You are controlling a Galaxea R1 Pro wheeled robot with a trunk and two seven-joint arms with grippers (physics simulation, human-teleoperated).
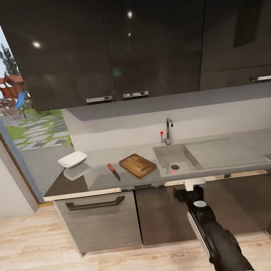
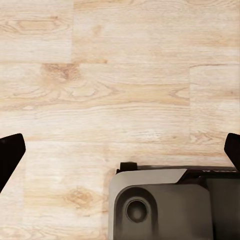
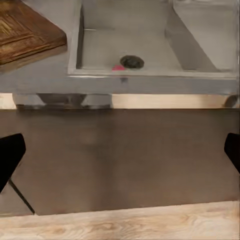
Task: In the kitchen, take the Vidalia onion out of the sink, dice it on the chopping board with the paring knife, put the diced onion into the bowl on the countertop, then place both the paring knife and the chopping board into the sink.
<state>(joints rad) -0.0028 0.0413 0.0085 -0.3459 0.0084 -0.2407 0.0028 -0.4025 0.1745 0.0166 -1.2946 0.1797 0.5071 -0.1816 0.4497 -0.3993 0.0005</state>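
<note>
Steel sink [image 1: 179, 157] held a small pinkish thing by the drain, probably the onion [image 1: 173, 172]. Board [image 1: 137, 165], knife [image 1: 113, 171] and bowl [image 1: 73, 159] sat untouched. Right gripper [image 1: 190, 191], fingers spread and empty, hung before the cabinet; next came reaching over the rim. Left gripper [image 2: 120, 150], likewise spread, faced the floor.

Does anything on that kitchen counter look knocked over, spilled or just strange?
Nothing is spilled or tipped. The chopping board lies askew, at an angle to the countertop edge, and the paring knife lies loose beside it, apart. The bowl sits upright. A small pinkish thing lies by the drain in the sink; too small to identify.
</note>
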